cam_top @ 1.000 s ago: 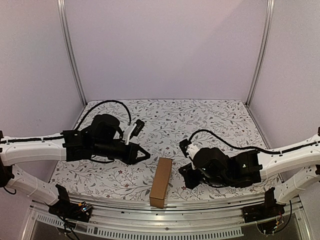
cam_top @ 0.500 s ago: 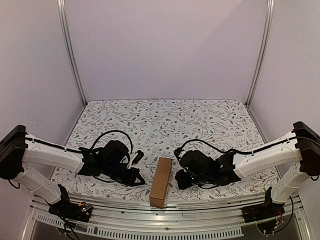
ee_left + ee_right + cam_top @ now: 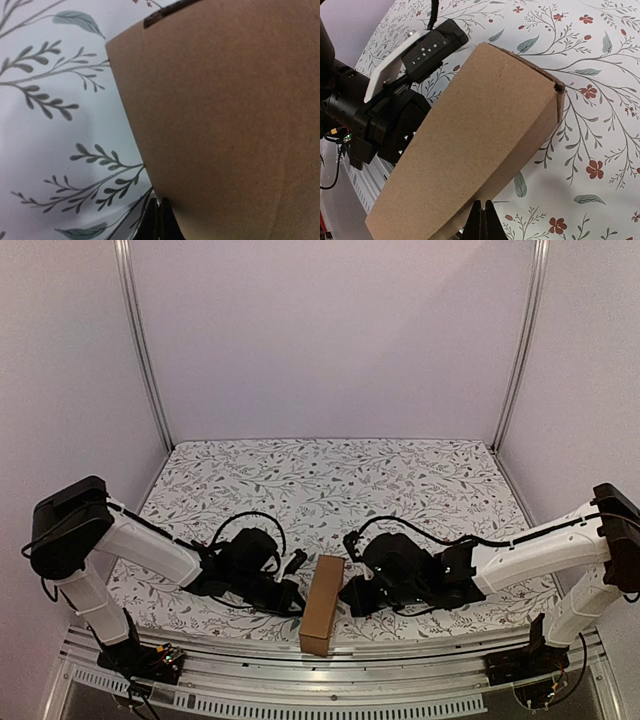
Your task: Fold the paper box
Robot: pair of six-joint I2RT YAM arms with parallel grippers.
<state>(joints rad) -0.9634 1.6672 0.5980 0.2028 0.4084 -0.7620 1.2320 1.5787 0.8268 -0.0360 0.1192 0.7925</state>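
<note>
The paper box (image 3: 322,603) is a plain brown oblong carton, closed up, lying on the flowered table near the front edge with one end toward the rail. My left gripper (image 3: 297,600) is shut and empty, its tip against the carton's left side; in the left wrist view the brown wall (image 3: 225,115) fills the frame above the closed fingertips (image 3: 159,220). My right gripper (image 3: 348,598) is shut too, its tip at the carton's right side. The right wrist view shows the carton (image 3: 480,145) just beyond the closed fingertips (image 3: 482,219), with the left arm's black wrist (image 3: 380,125) behind it.
The flowered table cover (image 3: 340,480) stretches back to the purple walls. A metal rail (image 3: 320,665) runs along the front edge just below the carton's near end. Black cables loop over both wrists.
Both arms have come down and in toward the carton, one from each side, until their shut tips reach its long sides. The carton itself has not moved.
</note>
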